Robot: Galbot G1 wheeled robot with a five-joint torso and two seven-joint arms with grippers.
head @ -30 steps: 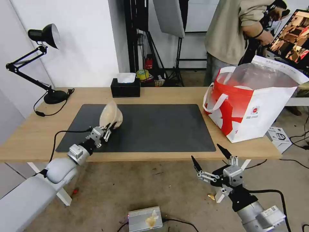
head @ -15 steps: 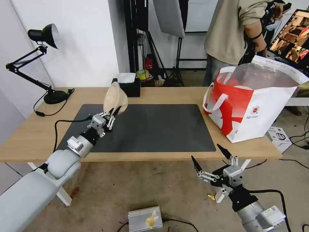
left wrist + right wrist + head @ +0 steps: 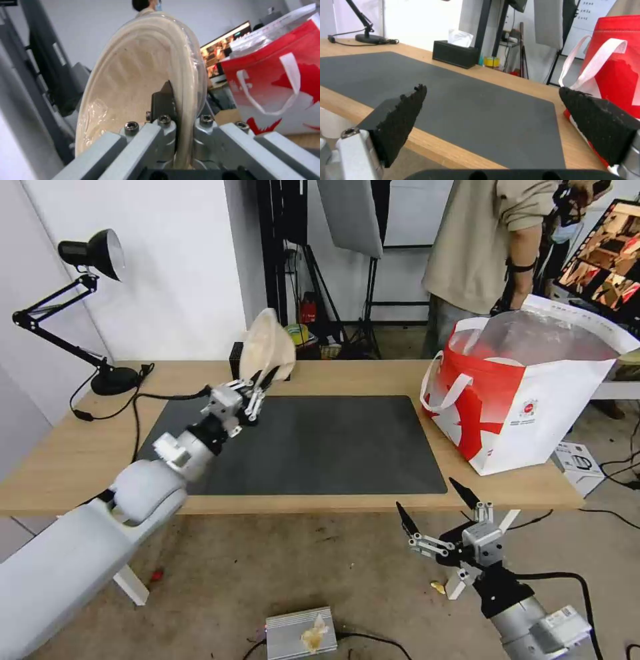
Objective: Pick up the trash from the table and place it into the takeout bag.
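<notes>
Between the left gripper's (image 3: 262, 378) pinching fingers, the shallow beige bowl (image 3: 267, 347) looks light and thin-walled; the rim suits gripping. The right gripper (image 3: 433, 502) hangs spread.

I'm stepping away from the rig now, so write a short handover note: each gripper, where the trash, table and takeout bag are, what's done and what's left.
Left gripper: shut on the beige bowl, gripping its rim, held tilted in the air above the back left part of the grey mat.
Right gripper: open, parked at the table front edge.
Takeout bag: upright and open on the table's right end.
Done: bowl lifted off the table.
Left: carry it right, across to the bag, and drop it in.
</notes>
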